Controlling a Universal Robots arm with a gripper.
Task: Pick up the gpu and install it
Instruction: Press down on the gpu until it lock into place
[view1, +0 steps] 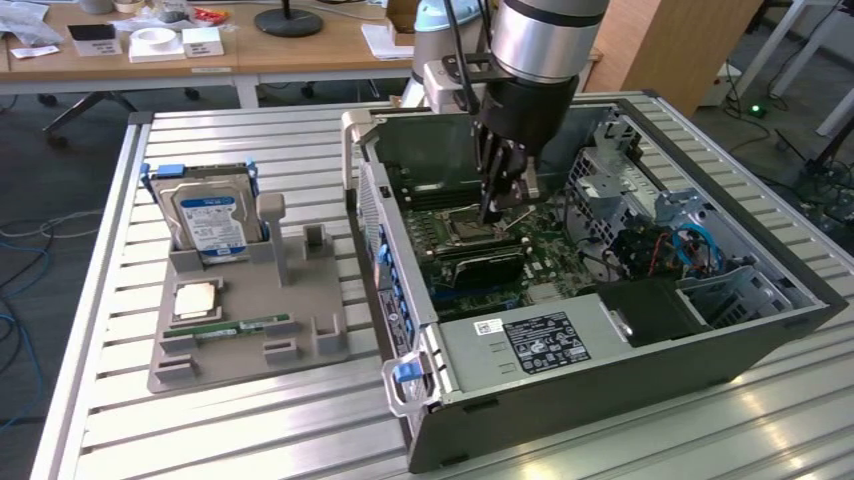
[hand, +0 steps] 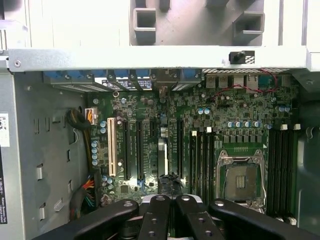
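Gripper (view1: 501, 212) fingers pinched narrow inside open computer case (view1: 747, 330) — empty, held just over motherboard (hand: 150, 130). Holder tray (view1: 314, 340) beside case: one hard drive (view1: 214, 222), one processor chip, one memory stick (view1: 247, 325).

Your exterior view looks down at an angle from well back, taking in the slatted table (view1: 267, 420) and the whole open computer case (view1: 694, 340) right of centre. Your wrist view hangs above that case, facing straight onto the motherboard (hand: 165, 145). Both views share this board and its empty processor socket (hand: 241, 180).
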